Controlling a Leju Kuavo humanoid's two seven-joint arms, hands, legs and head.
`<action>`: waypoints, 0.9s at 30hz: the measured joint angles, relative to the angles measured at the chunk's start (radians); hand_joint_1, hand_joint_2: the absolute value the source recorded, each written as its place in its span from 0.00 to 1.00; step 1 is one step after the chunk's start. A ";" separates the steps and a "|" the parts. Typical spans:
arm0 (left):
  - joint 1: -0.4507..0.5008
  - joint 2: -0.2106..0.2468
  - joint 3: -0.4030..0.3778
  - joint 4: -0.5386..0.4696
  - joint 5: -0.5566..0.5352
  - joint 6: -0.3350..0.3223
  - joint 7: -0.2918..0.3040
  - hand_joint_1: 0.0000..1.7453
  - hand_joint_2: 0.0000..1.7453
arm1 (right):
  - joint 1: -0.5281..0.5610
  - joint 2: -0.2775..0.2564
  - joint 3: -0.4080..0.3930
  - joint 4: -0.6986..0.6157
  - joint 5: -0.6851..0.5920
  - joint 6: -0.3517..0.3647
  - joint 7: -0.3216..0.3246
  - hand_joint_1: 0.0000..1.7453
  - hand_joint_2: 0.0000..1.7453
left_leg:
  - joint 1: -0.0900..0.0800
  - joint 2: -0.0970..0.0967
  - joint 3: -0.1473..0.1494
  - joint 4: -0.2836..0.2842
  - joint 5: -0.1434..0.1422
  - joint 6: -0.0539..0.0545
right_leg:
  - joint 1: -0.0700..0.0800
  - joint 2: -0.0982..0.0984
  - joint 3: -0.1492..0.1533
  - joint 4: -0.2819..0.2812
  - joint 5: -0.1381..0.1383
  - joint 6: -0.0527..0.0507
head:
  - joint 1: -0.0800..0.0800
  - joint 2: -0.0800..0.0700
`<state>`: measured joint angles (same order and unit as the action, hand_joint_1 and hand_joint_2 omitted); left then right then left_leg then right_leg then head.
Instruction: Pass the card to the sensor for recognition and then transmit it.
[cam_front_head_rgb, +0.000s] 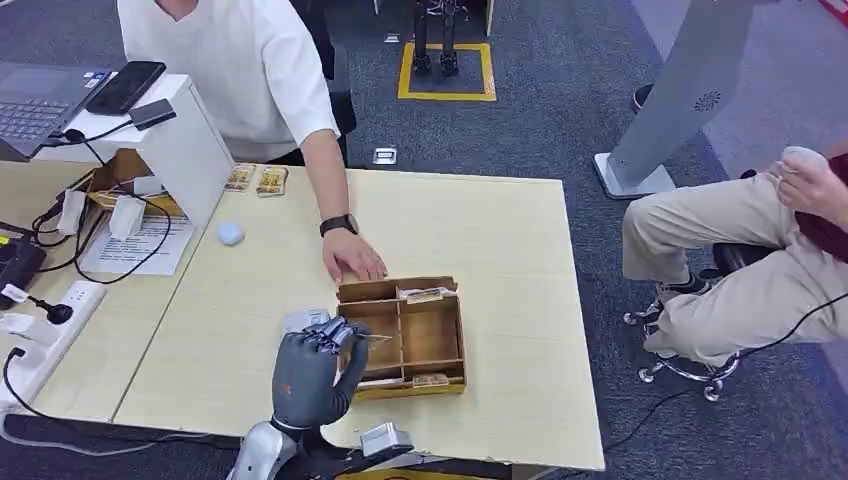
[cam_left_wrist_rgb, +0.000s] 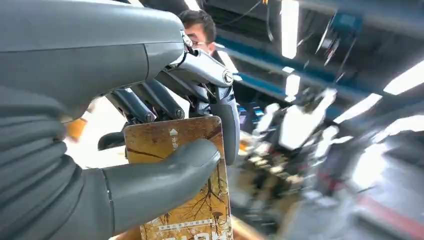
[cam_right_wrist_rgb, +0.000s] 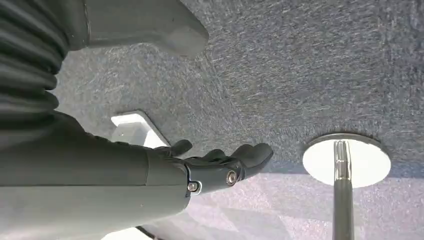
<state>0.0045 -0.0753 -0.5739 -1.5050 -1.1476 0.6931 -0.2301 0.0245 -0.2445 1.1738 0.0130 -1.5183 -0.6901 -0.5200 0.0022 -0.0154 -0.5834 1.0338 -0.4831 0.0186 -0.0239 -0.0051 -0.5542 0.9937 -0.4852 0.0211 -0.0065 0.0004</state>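
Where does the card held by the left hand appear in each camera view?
Head view: card juts from the left hand over the tray's left edge.
Left wrist view: card low and centre, pinched under the thumb.
Right wrist view: not in it.
Shared landmark: the left hand.

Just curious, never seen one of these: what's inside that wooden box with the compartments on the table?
The wooden divided box holds a card in its back compartment and another in the front one. The middle ones look empty, but the left hand, holding a card, hides part.
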 joint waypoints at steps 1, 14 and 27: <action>0.012 -0.030 0.040 -0.003 0.037 0.000 -0.078 1.00 1.00 | 0.002 0.000 -0.003 0.000 0.000 0.000 -0.003 0.00 1.00 | 0.000 0.000 0.000 0.000 0.000 0.000 | 0.000 0.000 0.000 0.000 0.000 0.000 | 0.000 0.000; 0.023 -0.176 0.239 0.003 0.594 -0.016 -0.312 1.00 1.00 | 0.024 -0.002 -0.050 0.000 0.008 0.000 -0.014 0.00 1.00 | 0.000 0.001 0.001 0.000 -0.001 0.001 | 0.000 0.000 0.000 0.000 0.000 0.000 | 0.000 0.000; -0.078 -0.174 0.244 0.042 0.631 -0.043 -0.157 1.00 1.00 | 0.018 -0.021 -0.052 0.000 0.029 0.000 0.013 0.00 1.00 | 0.000 0.001 0.000 0.000 -0.001 0.001 | 0.000 0.000 0.001 0.000 0.000 0.000 | 0.000 0.000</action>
<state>-0.0730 -0.2495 -0.3296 -1.4633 -0.5165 0.6504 -0.3875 0.0420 -0.2651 1.1219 0.0134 -1.4892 -0.6905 -0.5069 0.0018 -0.0146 -0.5829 1.0339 -0.4838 0.0199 -0.0242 -0.0047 -0.5536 0.9934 -0.4849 0.0215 -0.0065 0.0004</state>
